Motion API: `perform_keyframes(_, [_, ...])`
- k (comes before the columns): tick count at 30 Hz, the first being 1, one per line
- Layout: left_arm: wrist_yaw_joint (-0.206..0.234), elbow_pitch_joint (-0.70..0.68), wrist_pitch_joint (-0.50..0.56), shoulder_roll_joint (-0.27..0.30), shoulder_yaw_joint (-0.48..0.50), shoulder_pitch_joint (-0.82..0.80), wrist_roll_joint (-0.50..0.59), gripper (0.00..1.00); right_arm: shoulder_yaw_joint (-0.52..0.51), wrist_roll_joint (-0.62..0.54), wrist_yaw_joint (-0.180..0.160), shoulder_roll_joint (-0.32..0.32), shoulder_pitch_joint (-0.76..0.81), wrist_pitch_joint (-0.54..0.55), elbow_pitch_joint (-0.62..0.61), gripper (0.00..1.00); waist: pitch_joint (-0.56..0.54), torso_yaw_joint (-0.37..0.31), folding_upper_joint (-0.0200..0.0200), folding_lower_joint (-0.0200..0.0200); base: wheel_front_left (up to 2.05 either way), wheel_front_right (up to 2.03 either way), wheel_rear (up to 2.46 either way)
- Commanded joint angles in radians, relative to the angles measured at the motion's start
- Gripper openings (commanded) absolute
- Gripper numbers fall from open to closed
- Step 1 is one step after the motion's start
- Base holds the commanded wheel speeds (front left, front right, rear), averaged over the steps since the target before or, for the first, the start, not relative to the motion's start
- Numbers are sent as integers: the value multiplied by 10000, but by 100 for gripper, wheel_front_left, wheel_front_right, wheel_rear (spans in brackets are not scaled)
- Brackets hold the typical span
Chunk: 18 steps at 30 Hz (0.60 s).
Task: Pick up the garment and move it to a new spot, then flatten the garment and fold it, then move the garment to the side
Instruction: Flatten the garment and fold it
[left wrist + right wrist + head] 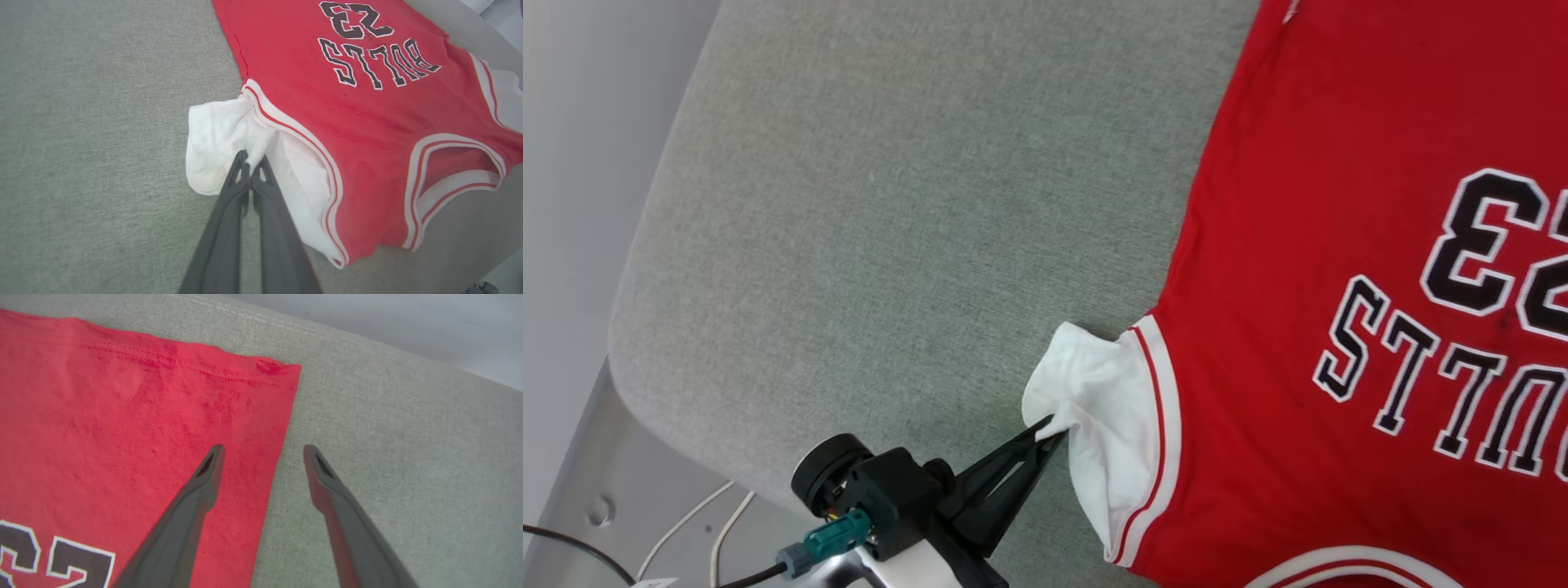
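Left wrist view: flattening step, left tool [250, 160] clamped on the bunched white sleeve [212, 126] of the red Bulls T-shirt [327, 122].
The shirt lay print-up, spread on the grey padded table [890, 204]. The right tool [263, 447] hovered, fingers apart, straddling the shirt's side edge near a hem corner. The next move probably called for drawing the sleeve outward and flat without dragging the body.
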Motion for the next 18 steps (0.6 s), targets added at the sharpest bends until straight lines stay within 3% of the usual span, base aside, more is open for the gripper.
perform_keyframes(1, [-62,20,-123,-148,-42,-206,65,0,-35,-443,-3,0,-326,156,92,100,519,500,-1,-3,0,0,0])
perform_keyframes(8, [-144,200,-409,-500,-164,-488,144,0,-529,-1455,-3,173,-487,497,483,100,903,819,-1,-3,0,0,0])
perform_keyframes(13, [-171,344,-535,-607,-200,-544,140,0,-835,-1528,-2,465,86,806,585,100,996,866,-1,-3,0,0,0])
perform_keyframes(14, [-161,375,-557,-614,-191,-538,138,0,-933,-1552,-2,552,209,949,585,91,1009,864,-1,-3,0,0,0])
perform_keyframes(15, [-152,402,-570,-620,-179,-540,129,0,-902,-1570,-2,564,358,1094,543,36,1019,860,-1,-3,0,0,0])
perform_keyframes(16, [-147,425,-599,-618,-162,-555,119,0,-800,-1567,-2,482,505,1197,459,0,1032,855,-1,-3,0,0,0])
perform_keyframes(18, [-146,473,-593,-559,-168,-627,219,0,-792,-1480,-2,337,573,1263,345,0,1046,832,-1,-3,0,0,0])
